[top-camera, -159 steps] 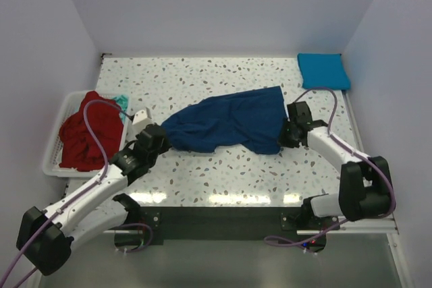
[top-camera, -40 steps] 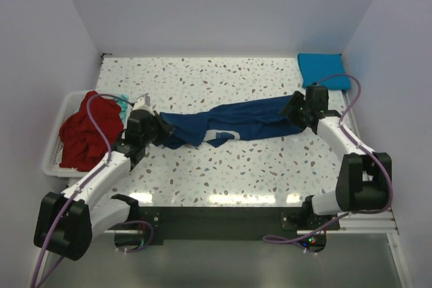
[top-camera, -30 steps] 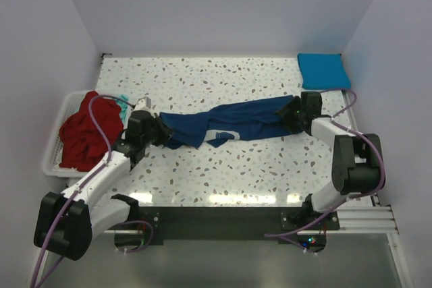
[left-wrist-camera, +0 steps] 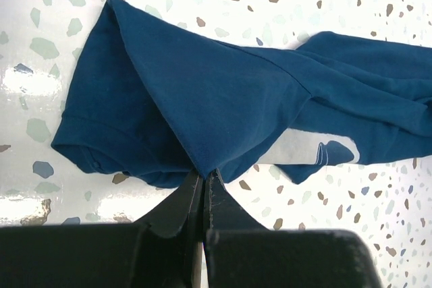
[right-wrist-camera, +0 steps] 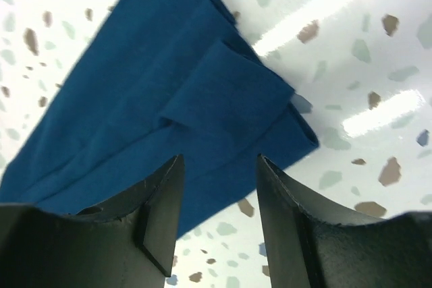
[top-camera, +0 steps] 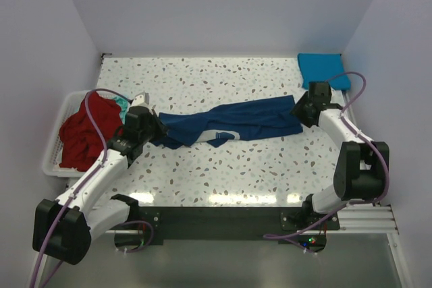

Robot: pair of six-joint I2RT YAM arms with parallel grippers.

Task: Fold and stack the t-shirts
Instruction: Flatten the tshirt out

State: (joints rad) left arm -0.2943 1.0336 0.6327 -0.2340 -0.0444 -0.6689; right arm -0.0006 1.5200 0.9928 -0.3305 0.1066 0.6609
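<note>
While the left gripper (left-wrist-camera: 204, 175) pinches the navy t-shirt (top-camera: 236, 123) between its jaws, the right gripper (right-wrist-camera: 219, 161) hovers, jaws spread, centre-right.

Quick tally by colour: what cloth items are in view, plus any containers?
Navy tee: 1
Turquoise-blue tee, folded: 1
Red tee, in the basket: 1
Teal cloth, peeking out beside the red: 1
White basket: 1
Total: 5
</note>
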